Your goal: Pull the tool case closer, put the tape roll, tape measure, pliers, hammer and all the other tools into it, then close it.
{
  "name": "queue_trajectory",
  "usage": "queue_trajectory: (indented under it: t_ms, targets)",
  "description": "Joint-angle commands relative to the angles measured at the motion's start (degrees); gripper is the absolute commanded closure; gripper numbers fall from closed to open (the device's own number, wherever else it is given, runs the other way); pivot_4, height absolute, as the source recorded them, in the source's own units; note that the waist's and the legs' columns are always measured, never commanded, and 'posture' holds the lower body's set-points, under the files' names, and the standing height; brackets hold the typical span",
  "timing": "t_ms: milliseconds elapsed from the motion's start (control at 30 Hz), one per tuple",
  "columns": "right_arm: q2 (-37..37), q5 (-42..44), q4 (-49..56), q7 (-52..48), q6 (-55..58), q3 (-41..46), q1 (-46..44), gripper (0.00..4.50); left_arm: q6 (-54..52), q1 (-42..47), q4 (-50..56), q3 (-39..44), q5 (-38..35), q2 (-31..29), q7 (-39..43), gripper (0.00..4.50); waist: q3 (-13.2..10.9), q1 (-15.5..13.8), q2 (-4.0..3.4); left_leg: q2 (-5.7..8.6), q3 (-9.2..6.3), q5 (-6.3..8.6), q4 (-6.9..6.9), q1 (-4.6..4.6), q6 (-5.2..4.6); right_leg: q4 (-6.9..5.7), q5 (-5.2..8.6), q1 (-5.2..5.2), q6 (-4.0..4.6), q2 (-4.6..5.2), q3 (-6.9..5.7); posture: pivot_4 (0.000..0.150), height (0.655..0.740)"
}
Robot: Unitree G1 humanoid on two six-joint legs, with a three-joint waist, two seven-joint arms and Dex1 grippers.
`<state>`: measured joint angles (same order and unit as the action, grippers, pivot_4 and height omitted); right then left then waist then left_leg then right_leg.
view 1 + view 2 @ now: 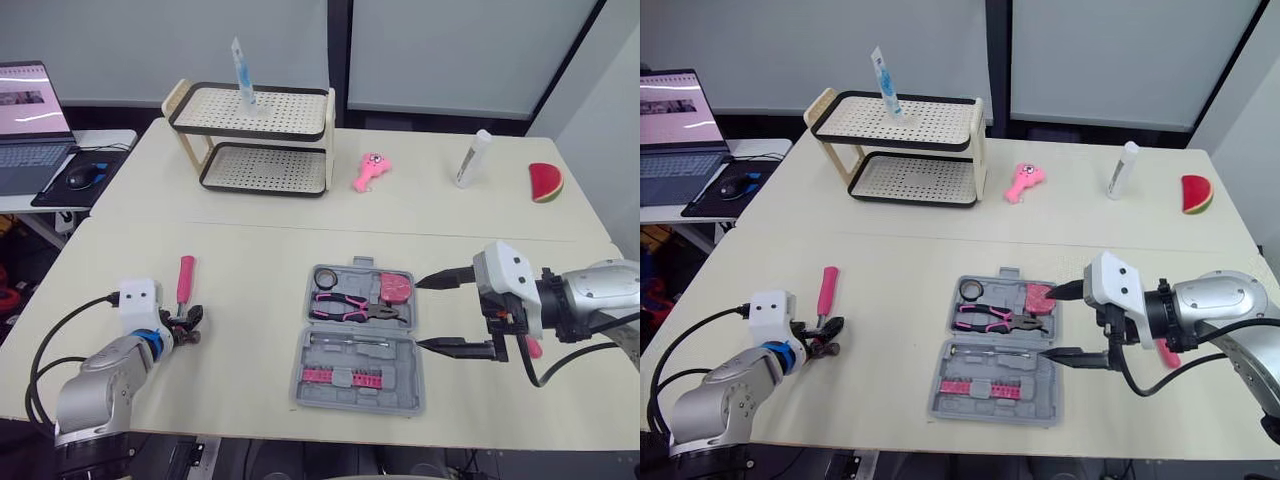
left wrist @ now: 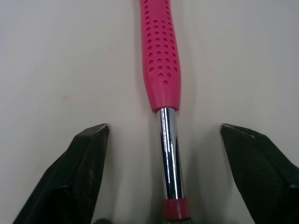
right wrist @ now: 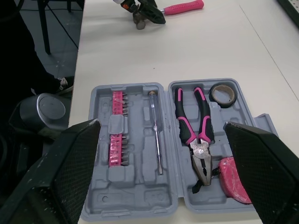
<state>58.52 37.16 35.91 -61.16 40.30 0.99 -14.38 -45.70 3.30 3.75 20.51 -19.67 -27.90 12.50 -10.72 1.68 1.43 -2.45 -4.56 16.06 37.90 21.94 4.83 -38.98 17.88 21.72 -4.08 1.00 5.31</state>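
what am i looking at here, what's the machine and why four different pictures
It is a humanoid robot with two arms, each ending in a two-fingered black gripper. The two wide pictures come from cameras in its head, looking down at a table; the two close-ups come from cameras on its wrists. On the table lies an open grey tool case holding pliers, a tape roll and a pink tape measure. The left gripper is open astride the metal shaft of the hammer; the right gripper is open beside the case. Nothing is held.
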Motion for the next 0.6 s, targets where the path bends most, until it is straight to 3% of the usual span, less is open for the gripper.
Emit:
queue_trajectory:
  t_ms: [33, 300, 467, 600]
  targets:
    - [1.02, -0.27, 1.56, -0.30, -1.35, 2.23, 0.66, 0.00, -0.73, 0.51, -0.32, -1.51, 0.67, 0.46, 0.15, 1.87, 0.01, -0.02, -0.01, 0.00, 0.00, 0.00, 0.00, -0.01, 0.00, 0.00, 0.00, -0.01, 0.00, 0.00, 0.00, 0.150, 0.7350]
    - [1.88, -0.20, 2.01, -0.12, -1.94, 3.10, 2.22, 0.00, 1.00, 2.31, -4.03, -2.95, 2.54, -0.50, 1.85, 4.35, 0.07, -0.06, -0.11, 0.02, -0.02, -0.01, 0.01, -0.08, 0.00, -0.01, 0.00, -0.08, -0.01, 0.00, 0.00, 0.150, 0.7350]
    - [2.20, 0.04, 2.65, 0.25, -1.75, 4.11, 3.41, 0.00, 0.82, 1.05, -1.60, -2.81, 2.48, -0.64, 2.80, 4.44, 0.10, -0.07, -0.17, 0.02, -0.02, -0.01, 0.00, -0.10, 0.00, -0.01, 0.00, -0.10, -0.01, 0.00, 0.00, 0.150, 0.7350]
    - [2.30, 0.15, 3.06, 0.40, -1.66, 4.69, 4.26, 0.00, -3.79, -4.38, 10.01, -4.14, 0.11, 0.31, 3.57, 4.44, 0.10, 0.06, -0.17, 0.01, 0.00, 0.00, 0.01, -0.06, 0.00, 0.01, -0.01, -0.09, -0.01, 0.03, 0.03, 0.150, 0.7350]
